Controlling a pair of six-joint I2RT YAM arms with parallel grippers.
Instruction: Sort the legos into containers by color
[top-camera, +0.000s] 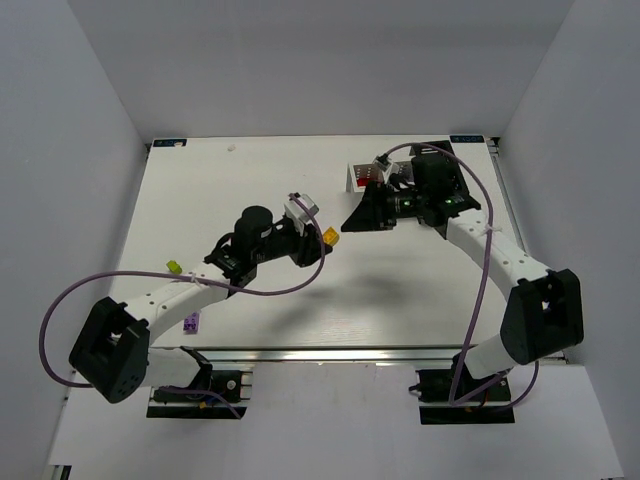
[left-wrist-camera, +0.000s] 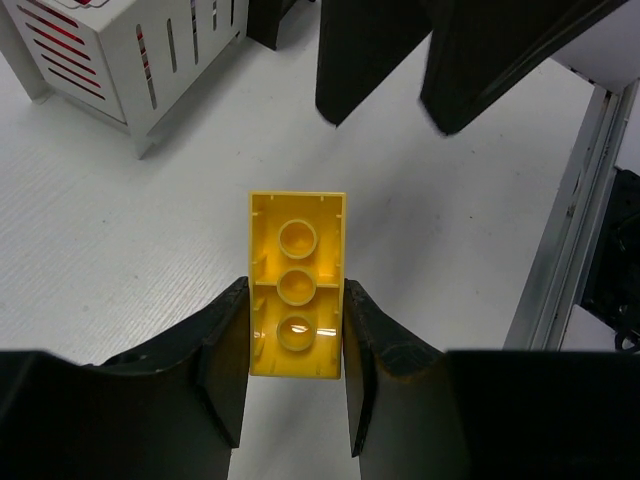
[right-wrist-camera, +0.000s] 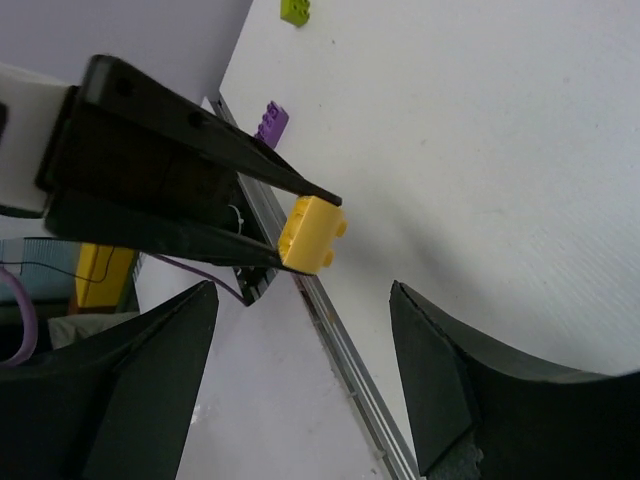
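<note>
My left gripper (top-camera: 322, 240) is shut on a yellow lego (top-camera: 329, 236) and holds it above the table's middle. In the left wrist view the lego (left-wrist-camera: 296, 290) shows its hollow underside between my fingers (left-wrist-camera: 225, 340). My right gripper (top-camera: 352, 222) is open and empty, facing the yellow lego from the right, a short gap away. In the right wrist view the lego (right-wrist-camera: 312, 235) is ahead of the two wide-open fingers (right-wrist-camera: 450, 390). The white slatted box (top-camera: 365, 175) holds red legos. The black bin (top-camera: 440, 172) is mostly hidden under the right arm.
A lime green lego (top-camera: 172, 267) and a purple lego (top-camera: 190, 322) lie on the table at the left, near the left arm. Both also show in the right wrist view, lime (right-wrist-camera: 295, 10) and purple (right-wrist-camera: 271, 122). The white box corner (left-wrist-camera: 150, 60) stands behind and to the right of the held lego.
</note>
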